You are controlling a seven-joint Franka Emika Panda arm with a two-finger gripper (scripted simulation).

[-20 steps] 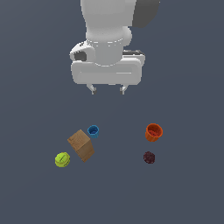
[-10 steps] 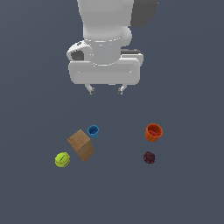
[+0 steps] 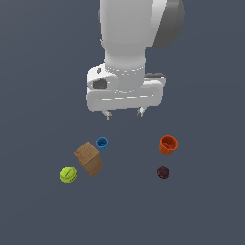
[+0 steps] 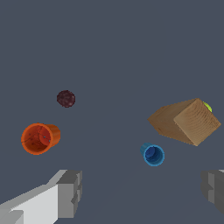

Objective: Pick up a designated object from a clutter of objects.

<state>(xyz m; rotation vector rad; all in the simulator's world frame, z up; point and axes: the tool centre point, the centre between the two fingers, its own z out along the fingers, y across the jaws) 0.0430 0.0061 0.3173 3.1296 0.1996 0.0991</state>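
Maroon bumpy roundish lump (image 3: pixel 163 172) near orange cup (image 3: pixel 168 144), jaws apart above, empty.

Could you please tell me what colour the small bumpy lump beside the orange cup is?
Dark maroon, clearest in the wrist view.

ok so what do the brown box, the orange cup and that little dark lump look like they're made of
Brown box: looks like wood or cardboard, matte, with faint grain-like streaks on its faces; the render leaves open which.
Orange cup: probably plastic, one even bright colour, slight sheen.
Dark lump: dull maroon with a bumpy, speckled surface, perhaps a berry-like fruit or rough rubber; too small to tell.
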